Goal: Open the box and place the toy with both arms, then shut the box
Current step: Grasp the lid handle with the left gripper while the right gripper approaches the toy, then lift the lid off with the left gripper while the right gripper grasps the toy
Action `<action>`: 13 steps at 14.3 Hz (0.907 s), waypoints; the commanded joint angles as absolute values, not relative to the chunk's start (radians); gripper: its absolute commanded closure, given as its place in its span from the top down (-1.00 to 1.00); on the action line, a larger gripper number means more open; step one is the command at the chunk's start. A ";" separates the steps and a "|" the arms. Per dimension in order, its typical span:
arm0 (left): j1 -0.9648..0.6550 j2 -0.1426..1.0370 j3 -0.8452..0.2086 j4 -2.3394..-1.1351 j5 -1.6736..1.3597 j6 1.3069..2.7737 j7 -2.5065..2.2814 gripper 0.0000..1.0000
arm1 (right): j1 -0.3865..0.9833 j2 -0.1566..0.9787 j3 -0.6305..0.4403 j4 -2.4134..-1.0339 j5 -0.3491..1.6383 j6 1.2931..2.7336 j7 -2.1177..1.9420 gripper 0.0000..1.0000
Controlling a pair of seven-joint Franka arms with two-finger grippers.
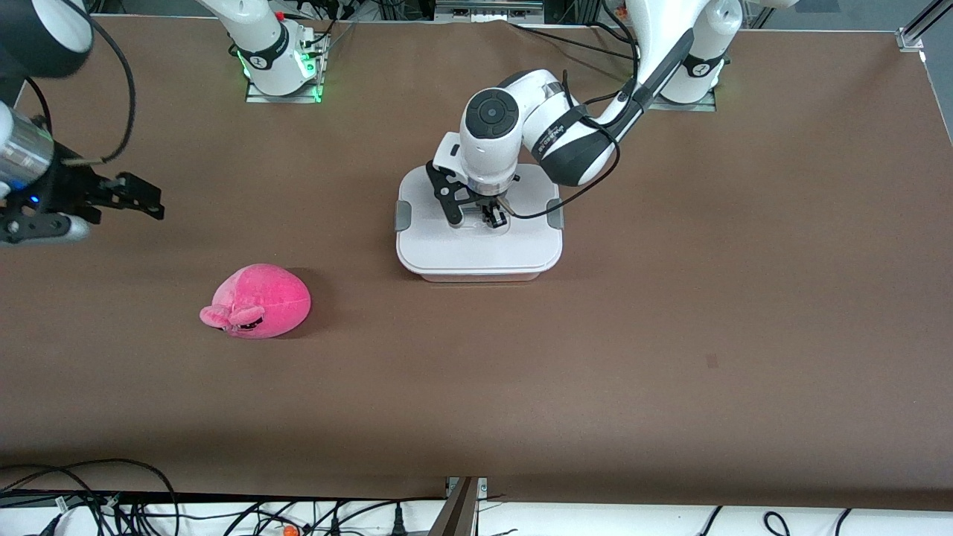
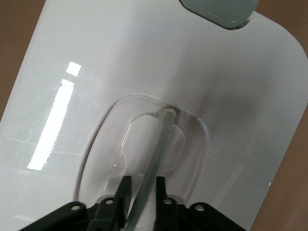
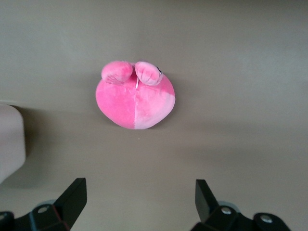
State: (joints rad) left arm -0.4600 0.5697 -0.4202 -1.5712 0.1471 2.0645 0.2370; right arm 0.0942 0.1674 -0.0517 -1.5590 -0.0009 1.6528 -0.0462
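The box stands mid-table with its white lid on. My left gripper is down on the lid's centre. In the left wrist view my left gripper is closing on the clear handle, which stands up from its recess in the lid between the narrow-set fingers. The pink plush toy lies on the table toward the right arm's end, nearer the front camera than the box. My right gripper hangs open and empty above the table; its wrist view shows the toy ahead of the gripper.
Grey clips sit at the lid's two ends; one clip shows in the left wrist view. A corner of the box shows at the edge of the right wrist view. Cables lie along the table's front edge.
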 commanded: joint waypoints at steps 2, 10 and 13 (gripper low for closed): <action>-0.488 0.583 -0.417 -1.526 0.152 2.057 0.189 -0.97 | 0.106 0.271 -0.045 -1.535 -0.009 1.721 -0.049 1.00; -0.476 0.569 -0.419 -1.471 0.118 1.979 0.187 -1.00 | 0.126 0.377 -0.040 -1.670 0.040 1.957 -0.048 1.00; -0.472 0.568 -0.417 -1.450 0.094 1.934 0.186 -1.00 | 0.127 0.417 -0.038 -1.681 0.049 2.017 -0.046 0.99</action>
State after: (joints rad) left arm -0.4675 0.5703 -0.4207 -1.4837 0.1303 1.9788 0.1923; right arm 0.1259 0.4124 -0.0394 -1.6658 0.0262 1.9832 -0.0457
